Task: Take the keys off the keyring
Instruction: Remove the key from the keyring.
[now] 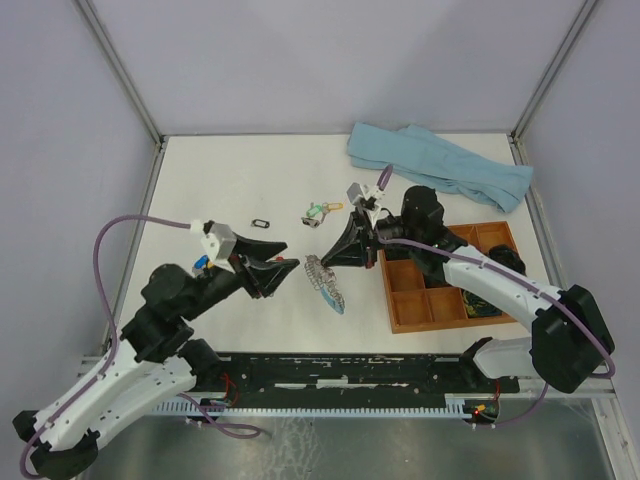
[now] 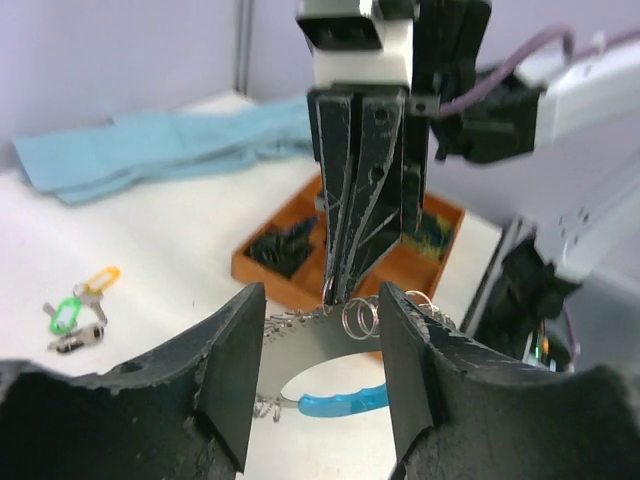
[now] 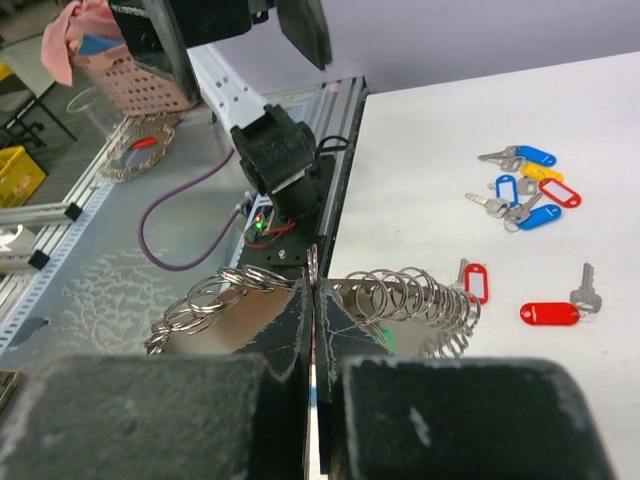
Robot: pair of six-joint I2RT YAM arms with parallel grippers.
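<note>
Nearest: left jaws apart, just short of the keyring (image 1: 323, 277), gripping nothing. Keyring sitting between the two arms over the near-centre of the desk (image 1: 250, 170), light-blue arc (image 2: 340, 403) low and toward the bases, row of split rings (image 3: 415, 295) along the top. Hanging clear of the desk. Just above: right jaws pressed together, clamped on one split ring at the top of the keyring, coming in nearly level from the far right. Long axis reads as diagonal in the top view, far-left to near-right, so roughly crosswise to the left gap. Judging the left arm as the free one for the next grab, with the keyring dead ahead and just beyond the fingertips. Probably just needs easing forward and closing on a single ring or the arc against the right's hold. Risk: catching several rings at once. Can't confirm any of the keys (image 3: 528, 185) on the ring; loose ones with red, blue and yellow tags on the desk. Further out: green and yellow tagged bunch (image 1: 318, 211), small black tag frame (image 1: 262, 223), wooden tray (image 1: 390, 295), blue cloth (image 1: 440, 165) at the far edge.
</note>
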